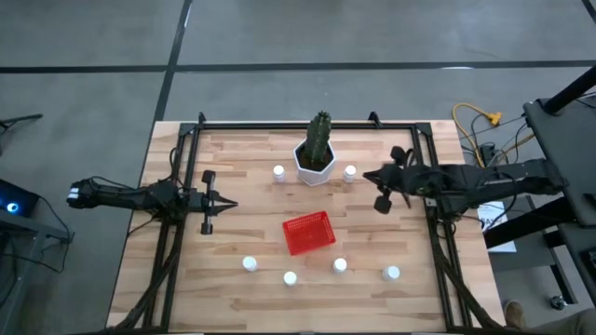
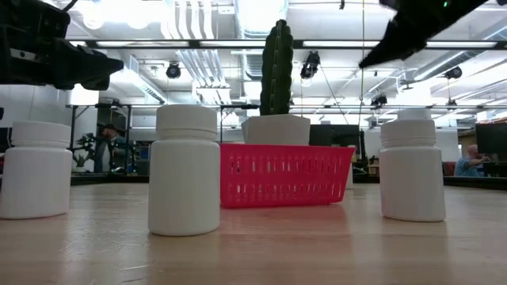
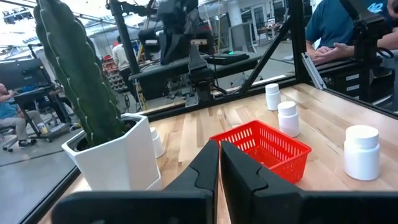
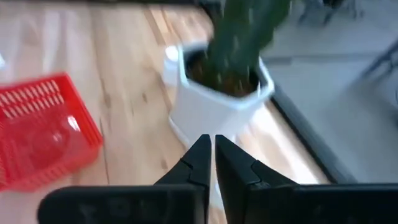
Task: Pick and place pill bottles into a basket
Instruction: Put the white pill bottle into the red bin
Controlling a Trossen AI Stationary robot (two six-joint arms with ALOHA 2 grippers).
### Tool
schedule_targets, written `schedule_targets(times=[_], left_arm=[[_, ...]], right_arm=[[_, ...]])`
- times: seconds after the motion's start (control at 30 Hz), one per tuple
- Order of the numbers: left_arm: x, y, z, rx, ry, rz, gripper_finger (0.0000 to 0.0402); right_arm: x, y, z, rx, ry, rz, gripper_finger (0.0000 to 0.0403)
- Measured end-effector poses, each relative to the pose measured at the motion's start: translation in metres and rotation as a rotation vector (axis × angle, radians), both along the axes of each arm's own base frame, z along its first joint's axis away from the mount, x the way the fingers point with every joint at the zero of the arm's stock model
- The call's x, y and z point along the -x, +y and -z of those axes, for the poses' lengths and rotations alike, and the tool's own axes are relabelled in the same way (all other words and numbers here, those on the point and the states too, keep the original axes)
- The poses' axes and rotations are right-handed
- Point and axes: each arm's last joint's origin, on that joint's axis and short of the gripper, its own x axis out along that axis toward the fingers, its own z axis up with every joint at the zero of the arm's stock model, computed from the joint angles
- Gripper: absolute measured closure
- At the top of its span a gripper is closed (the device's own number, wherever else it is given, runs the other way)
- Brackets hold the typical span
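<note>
- R gripper (image 1: 365, 176): fingers closed, nothing held. Sits just beside the bottle (image 1: 349, 172) next to the pot (image 1: 315, 160); bottle lies straight ahead of the tips, toward the pot.
- Bottle axis: upright, cap up.
- Judgement: R arm nearer this bottle; must open before closing on it.
- L gripper (image 1: 229, 204): fingers closed, empty, well above table, pointing at basket (image 1: 308, 232).
- Basket: empty, mid-table. Other bottles: one at the pot's other side (image 1: 278, 171), four in front row (image 1: 290, 277).

Grey concrete floor (image 1: 84, 37) around the table; bright ceiling lights (image 2: 261, 12) overhead.
</note>
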Motion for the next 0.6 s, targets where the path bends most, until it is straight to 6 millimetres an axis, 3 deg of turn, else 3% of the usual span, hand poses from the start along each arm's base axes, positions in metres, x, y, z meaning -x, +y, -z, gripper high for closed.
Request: schedule_targets(times=[0.33, 0.6], left_arm=[[0.0, 0.0, 0.0, 0.0, 0.003, 0.0, 0.0402], [0.0, 0.0, 0.0, 0.001, 0.004, 0.0, 0.0402]], right_arm=[[-0.01, -0.016, 0.022, -0.073, 0.104, 0.097, 0.0278], [-0.02, -0.018, 0.031, -0.064, 0.143, 0.096, 0.0204]])
